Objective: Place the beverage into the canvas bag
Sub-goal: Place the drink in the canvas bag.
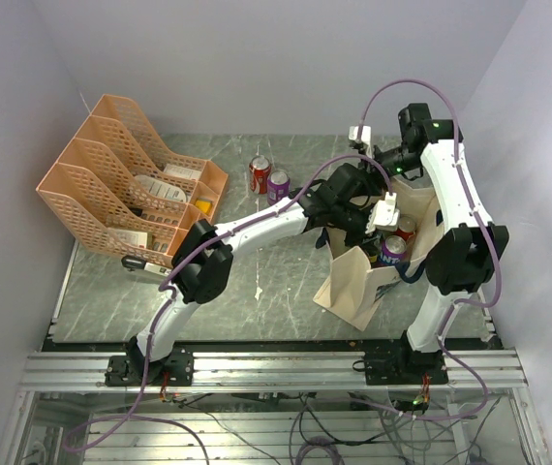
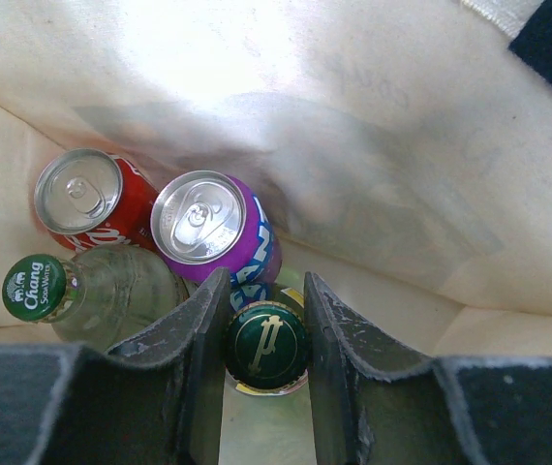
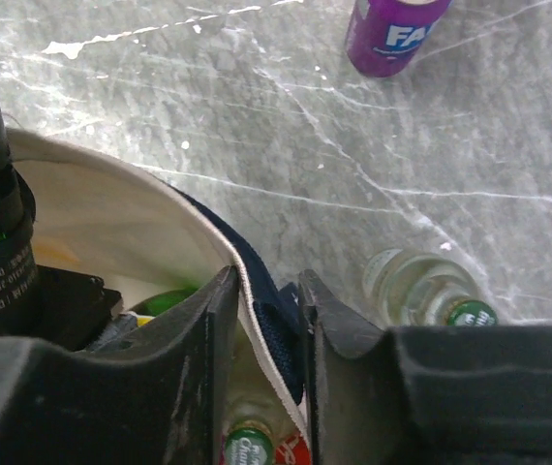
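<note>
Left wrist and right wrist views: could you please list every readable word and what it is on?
"Chang": green bottle cap.
"FA", then hidden around the can's side: purple can in the right wrist view.
Red can script and all other labels: too blurred or hidden to read.

"Chang" (green cap); "FA" (can)

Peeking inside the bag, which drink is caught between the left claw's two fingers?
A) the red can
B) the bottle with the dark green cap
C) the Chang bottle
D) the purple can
B: the left gripper has the dark-green-capped bottle right between its fingers.
</note>
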Motion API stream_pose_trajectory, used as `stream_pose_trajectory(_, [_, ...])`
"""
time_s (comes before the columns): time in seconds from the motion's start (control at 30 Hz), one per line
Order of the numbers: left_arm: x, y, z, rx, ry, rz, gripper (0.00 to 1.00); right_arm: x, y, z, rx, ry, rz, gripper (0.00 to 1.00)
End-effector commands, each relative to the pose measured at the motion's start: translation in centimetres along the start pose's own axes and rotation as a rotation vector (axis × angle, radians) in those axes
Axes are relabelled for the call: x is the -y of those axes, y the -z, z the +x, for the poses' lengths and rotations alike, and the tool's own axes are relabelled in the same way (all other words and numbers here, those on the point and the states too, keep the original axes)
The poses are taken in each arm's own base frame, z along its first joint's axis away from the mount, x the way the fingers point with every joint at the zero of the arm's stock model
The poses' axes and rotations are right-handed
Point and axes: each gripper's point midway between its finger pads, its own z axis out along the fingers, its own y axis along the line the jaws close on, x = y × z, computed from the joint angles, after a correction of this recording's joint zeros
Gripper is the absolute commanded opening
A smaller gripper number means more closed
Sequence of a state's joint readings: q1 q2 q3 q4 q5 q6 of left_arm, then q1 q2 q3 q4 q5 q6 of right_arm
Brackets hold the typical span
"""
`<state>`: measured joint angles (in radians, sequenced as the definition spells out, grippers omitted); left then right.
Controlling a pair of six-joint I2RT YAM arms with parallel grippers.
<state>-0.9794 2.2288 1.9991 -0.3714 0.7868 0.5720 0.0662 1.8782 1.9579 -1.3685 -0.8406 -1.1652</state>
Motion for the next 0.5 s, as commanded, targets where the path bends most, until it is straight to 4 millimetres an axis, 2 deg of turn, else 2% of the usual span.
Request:
stream_pose_trajectory(0.0, [1.4,0.4,-2.7,0.058,-0.033,0.039,0.07,-1.3,-0.5,0.0,-0.013,0.026,-0.031,0.24])
stream_pose_trajectory(0.27, [1.2,0.8,-3.7,0.067,-0.047,0.03,0.07,-0.7,0.5,-2.2,0.023,0.047,0.006,0.01])
stream_pose_trajectory(0.47, [1.0,1.1,-5.2,0.099,-0.045,0.021,0.07,-0.1,1.6,-4.2,0.06,0.076,0.042,0.0])
